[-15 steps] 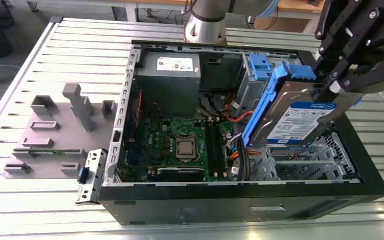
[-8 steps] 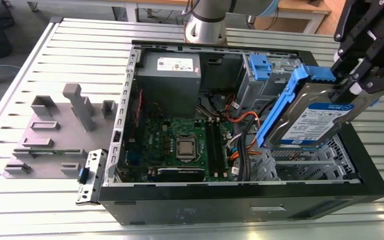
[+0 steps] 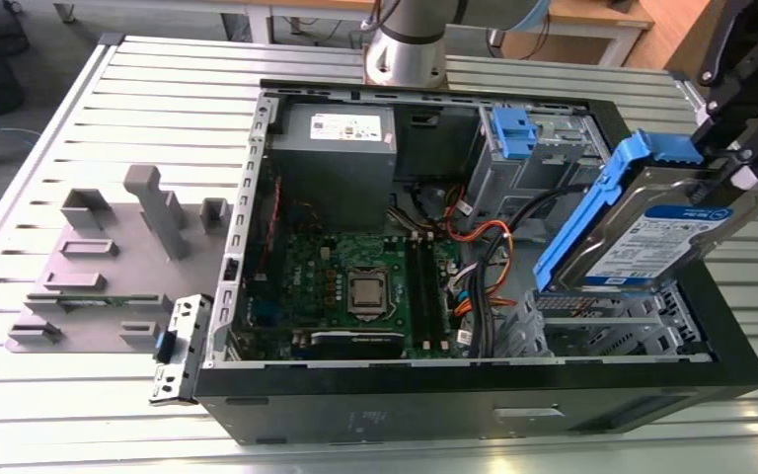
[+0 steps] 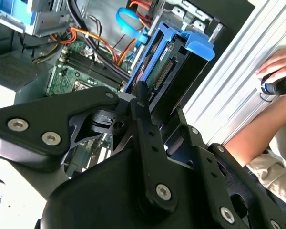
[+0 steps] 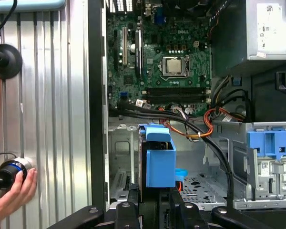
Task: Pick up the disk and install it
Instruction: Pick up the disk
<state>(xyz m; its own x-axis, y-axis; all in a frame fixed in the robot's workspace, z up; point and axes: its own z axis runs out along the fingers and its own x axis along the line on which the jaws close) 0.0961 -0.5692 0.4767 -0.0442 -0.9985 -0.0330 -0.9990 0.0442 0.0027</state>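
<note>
The disk (image 3: pixel 662 232), a silver drive with a blue-and-white label and blue carrier rails, hangs tilted above the drive cage (image 3: pixel 616 326) at the exterior view's right end of the open computer case. My black gripper (image 3: pixel 737 168) is shut on its upper end. In the first wrist view the disk (image 5: pixel 159 160) appears edge-on, rising from between the fingers (image 5: pixel 128 210), with the cage floor behind it. In the second wrist view the disk (image 4: pixel 169 64) points away from the gripper (image 4: pixel 155 102) toward the case's inside.
The case (image 3: pixel 485 410) holds a motherboard (image 3: pixel 366 286), a grey power-supply box (image 3: pixel 340 138), orange and black cables (image 3: pixel 485 237) and a bare blue bracket (image 3: pixel 511 133). A grey fixture (image 3: pixel 115 257) lies on the slatted table. A person's hand (image 5: pixel 12 183) holds a black knob beside the case.
</note>
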